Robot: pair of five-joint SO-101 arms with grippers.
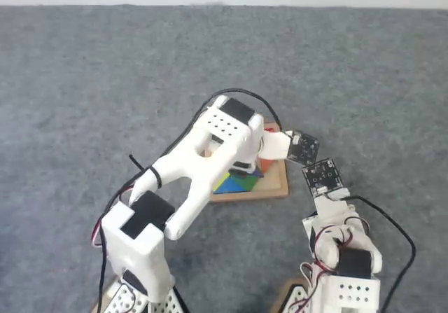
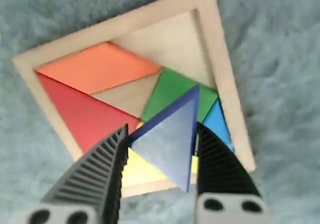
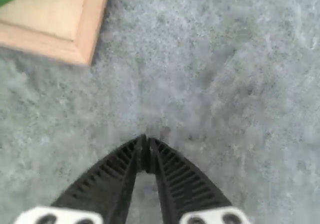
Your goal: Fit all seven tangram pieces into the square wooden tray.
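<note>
Clamped between the jaws of the left gripper is a dark blue triangle, gripped on two edges, its sharp point sticking out past the tips. Under and ahead of the jaws lies the square wooden tray, flat on grey carpet. I count five pieces seated. A yellow piece sits beneath the jaws, with a red triangle beside one finger and a light blue piece beside the other. A green piece lies just ahead of the held point and an orange parallelogram farther ahead. They look flush, with tight seams. Bare wood shows in a large gap at the far corner and a small gap between red, orange and green. The blue triangle hangs over green and yellow, and I cannot tell whether it touches them. My read: well past halfway, with this piece to turn and seat, then one more by the task's count. The right gripper has its jaws closed on nothing, low over carpet, a tray corner well ahead of the tips.
</note>
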